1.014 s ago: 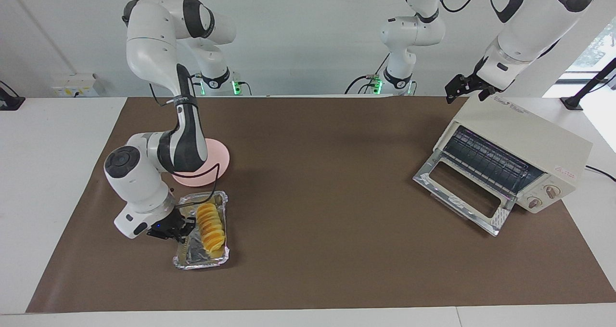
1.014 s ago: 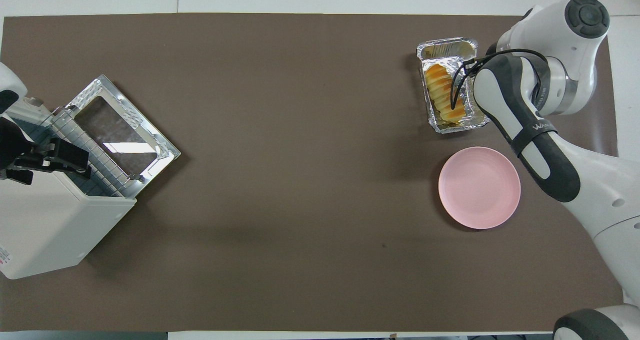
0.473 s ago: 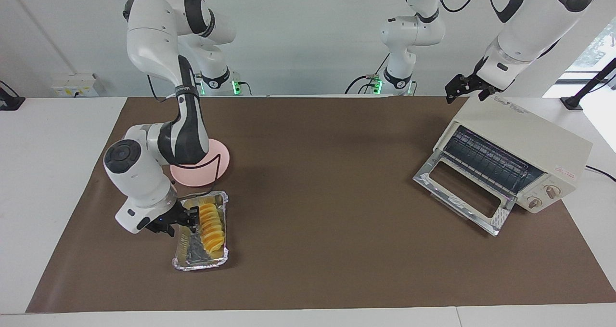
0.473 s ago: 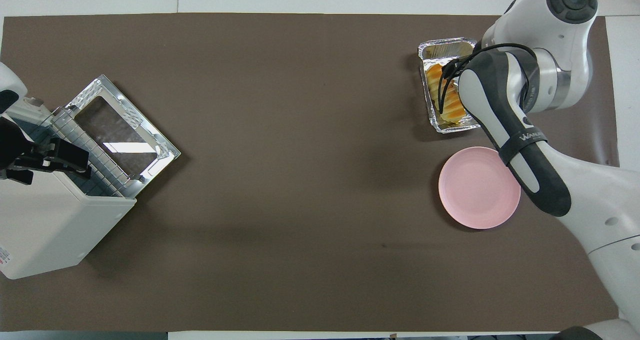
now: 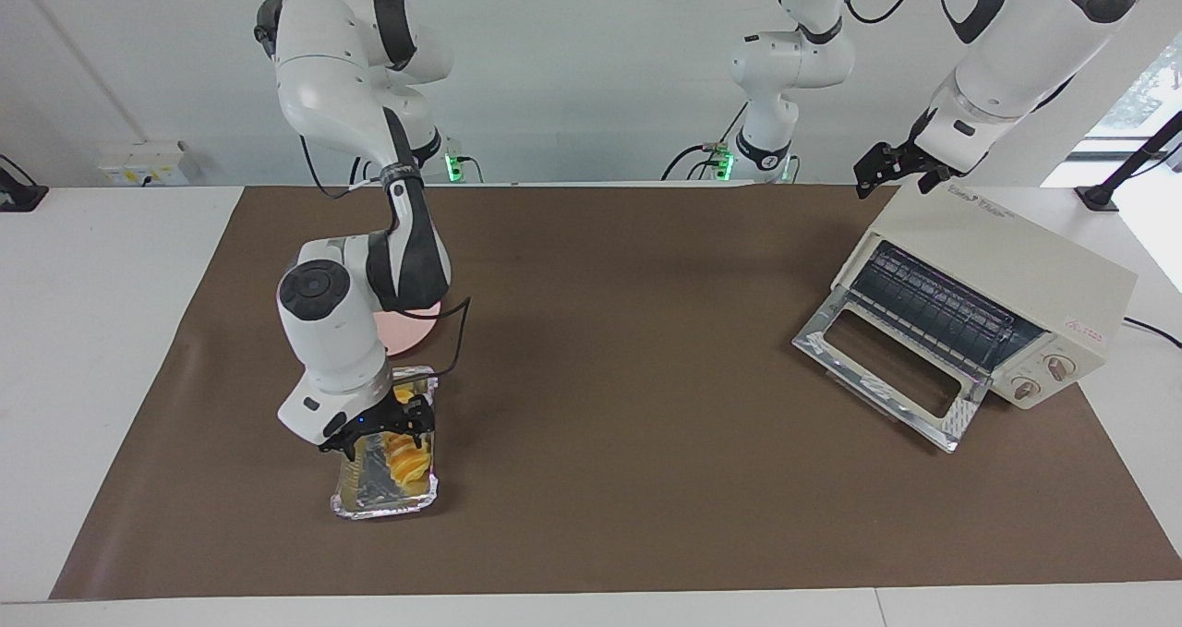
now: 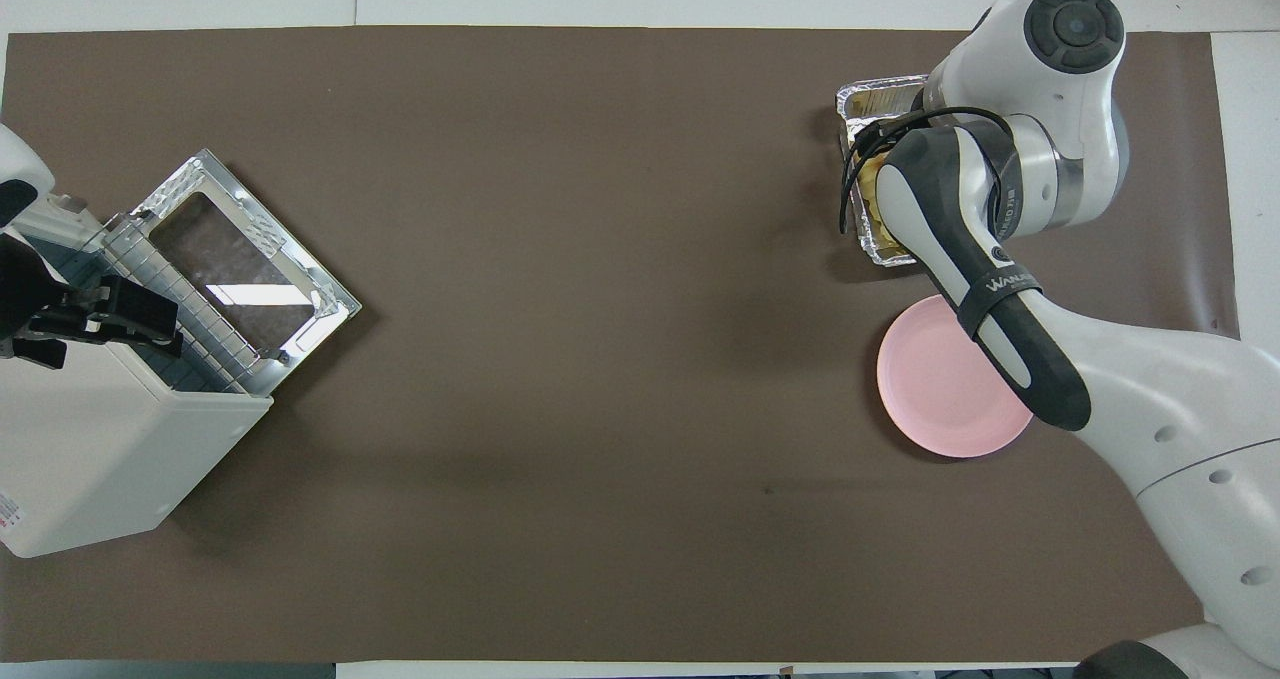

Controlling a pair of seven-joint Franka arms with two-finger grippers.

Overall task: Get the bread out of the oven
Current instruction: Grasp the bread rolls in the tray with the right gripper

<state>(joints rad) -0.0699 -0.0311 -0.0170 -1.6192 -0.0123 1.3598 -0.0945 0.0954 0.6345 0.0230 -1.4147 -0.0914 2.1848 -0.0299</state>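
Though half-hidden, ridged golden-orange bread (image 5: 406,456)

Bright, even indoor light; soft shadows lie under the arms, glare glints off the oven (image 6: 110,459) door, focus sharp.

Oven (image 6: 110,459) door dropped – right arm (image 6: 990,259) covers foil tray (image 6: 868,99)

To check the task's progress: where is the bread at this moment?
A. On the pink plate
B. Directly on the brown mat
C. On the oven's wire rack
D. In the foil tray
D: the bread lies in the foil tray, under the right gripper.
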